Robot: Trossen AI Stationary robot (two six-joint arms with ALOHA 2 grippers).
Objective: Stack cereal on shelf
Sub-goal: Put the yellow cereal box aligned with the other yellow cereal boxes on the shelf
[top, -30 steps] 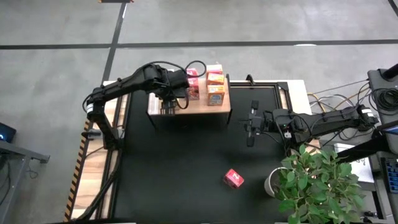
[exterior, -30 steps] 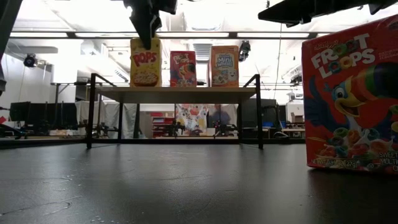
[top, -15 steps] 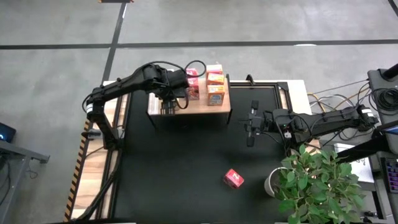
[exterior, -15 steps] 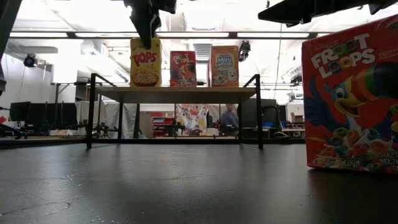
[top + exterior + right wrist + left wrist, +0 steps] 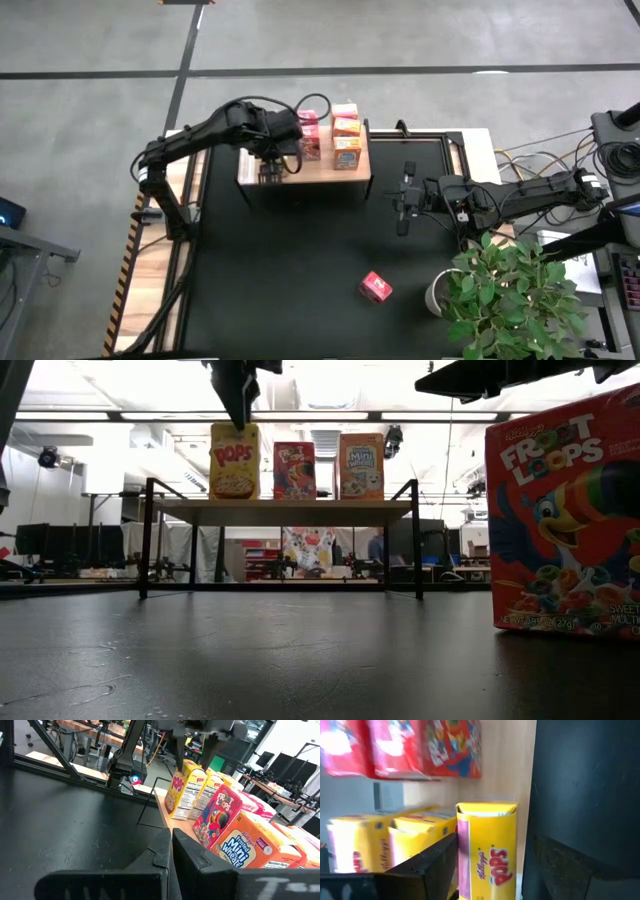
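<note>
Black matting (image 5: 290, 270) covers my table, with the shelf (image 5: 355, 178) at its far edge holding cereal rows sorted by colour. My left gripper (image 5: 238, 395) hovers spread just above the front yellow box (image 5: 234, 459). One red box (image 5: 376, 287) waits on the mat; my right gripper (image 5: 403, 206), pinched closed and empty, idles mid-table.

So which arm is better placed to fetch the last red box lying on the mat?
Probably the right: its pincer hangs over the mat, nearer the red box, while the left pincer is over the shelf.
</note>
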